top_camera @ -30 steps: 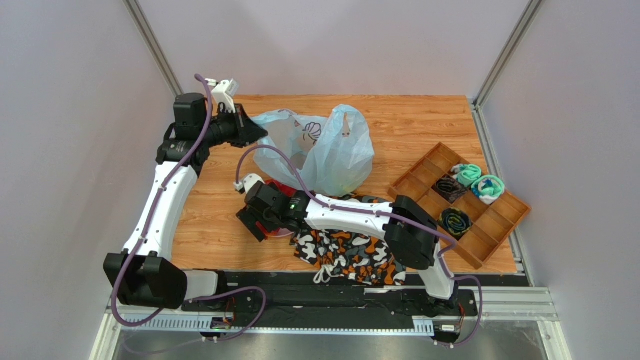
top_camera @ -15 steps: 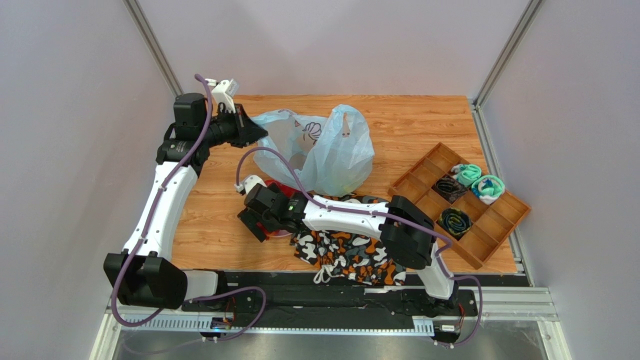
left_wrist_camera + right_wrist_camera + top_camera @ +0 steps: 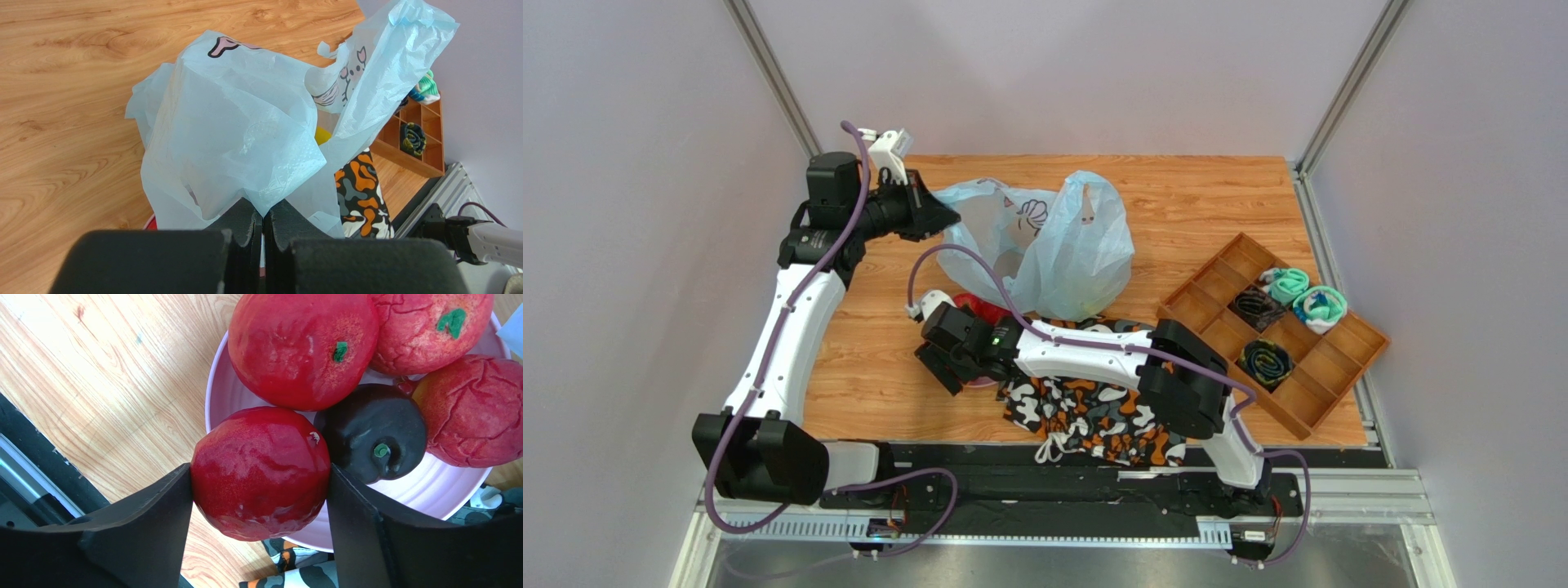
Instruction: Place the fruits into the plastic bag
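My right gripper (image 3: pixel 260 478) is shut on a glossy red fruit (image 3: pixel 258 447) at the near-left rim of the pink plate (image 3: pixel 216 398), with both fingers pressed against its sides. Three more red fruits (image 3: pixel 301 349) and a dark purple-black fruit (image 3: pixel 374 432) lie on the plate. In the top view the right gripper (image 3: pixel 946 361) is low over the plate (image 3: pixel 979 382), in front of the light-blue plastic bag (image 3: pixel 1063 245). My left gripper (image 3: pixel 264 215) is shut on the bag's edge (image 3: pixel 245 141) and holds it up. A bit of yellow (image 3: pixel 320 133) shows inside the bag.
The camouflage cloth (image 3: pixel 1087 417) lies at the near edge under the right arm. A wooden divided tray (image 3: pixel 1277 331) with rolled items stands at the right. Grey walls close in on the left, back and right sides.
The right gripper has closed slightly over the plate. The left arm and the bag have not moved.
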### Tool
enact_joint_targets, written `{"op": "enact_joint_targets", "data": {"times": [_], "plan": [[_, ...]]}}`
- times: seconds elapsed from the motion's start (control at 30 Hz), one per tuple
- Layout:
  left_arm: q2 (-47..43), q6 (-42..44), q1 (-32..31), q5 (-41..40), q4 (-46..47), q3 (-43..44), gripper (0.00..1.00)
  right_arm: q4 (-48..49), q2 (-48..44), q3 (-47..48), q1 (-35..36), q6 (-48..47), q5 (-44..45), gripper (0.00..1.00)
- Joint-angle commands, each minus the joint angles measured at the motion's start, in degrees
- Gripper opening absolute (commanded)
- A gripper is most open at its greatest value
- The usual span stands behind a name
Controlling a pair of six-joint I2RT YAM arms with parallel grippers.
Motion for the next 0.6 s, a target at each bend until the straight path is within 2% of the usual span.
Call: {"op": "enact_joint_targets", "data": {"times": [0.0,0.13,0.2,0.4,0.57], "plan": [[-1.6,1.2,0.2,0.2,0.8,-0.2,0.00,0.9,-0.9,1.0,0.0,-0.9,-0.2,0.63],[-1.6,1.1,0.2,0.3,0.8,-0.2,0.00,1.6,-3.8,-0.8,0.4,-1.6,-1.1,0.50],[-1.5,1.1,0.2,0.3,0.8,-0.2,0.00,4.3,-6.3,-3.8,0.9,-2.2,-2.4,0.49],[-1.7,1.1,0.2,0.2,0.8,-0.2,0.00,13.1,-22.3,-10.8,0.6,-3.6,-10.4,0.46],[-1.9,1.2,0.2,0.0,0.8,-0.2,0.00,21.5,-33.7,-13.3,-5.3,-2.3,-18.5,0.45]]}}
